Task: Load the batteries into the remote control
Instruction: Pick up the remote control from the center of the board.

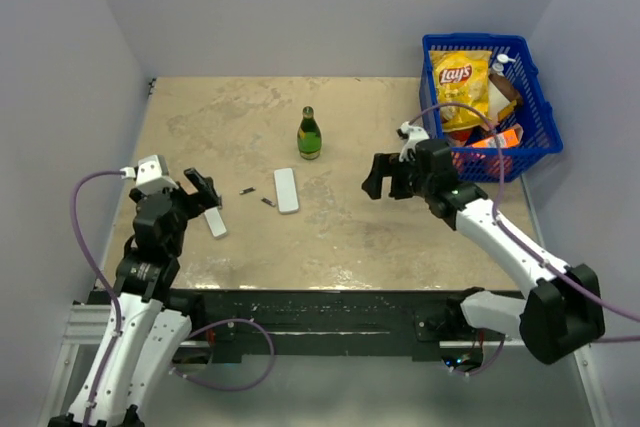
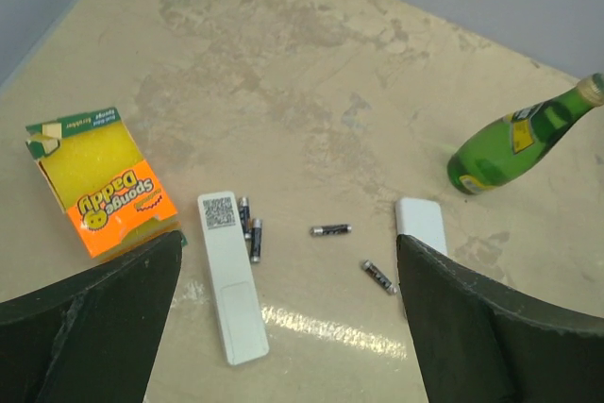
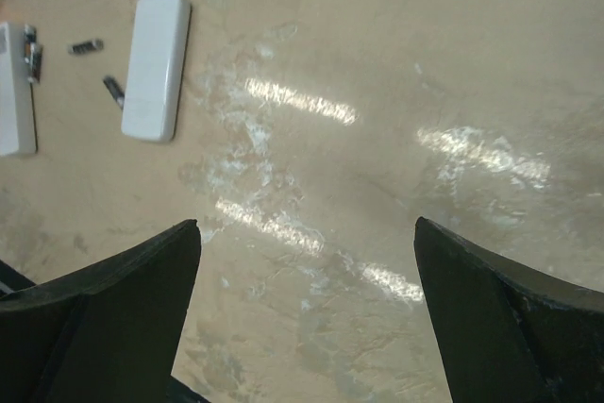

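Left end effector (image 2: 291,261) spread; one battery (image 2: 330,229) crosswise; another battery (image 2: 377,277) diagonal.

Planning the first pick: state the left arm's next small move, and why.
Probably lower the left gripper onto the loose battery. Its jaws are open and empty above the table, and that battery lies flat, apart from the labelled white bar, so it looks the easiest to pinch.

This looks like a robot lab: plain grey walls (image 1: 300,7) box in the tabletop (image 1: 350,237), and a left arm (image 1: 150,242) and right arm (image 1: 500,240) sit on a black rail (image 1: 320,309).
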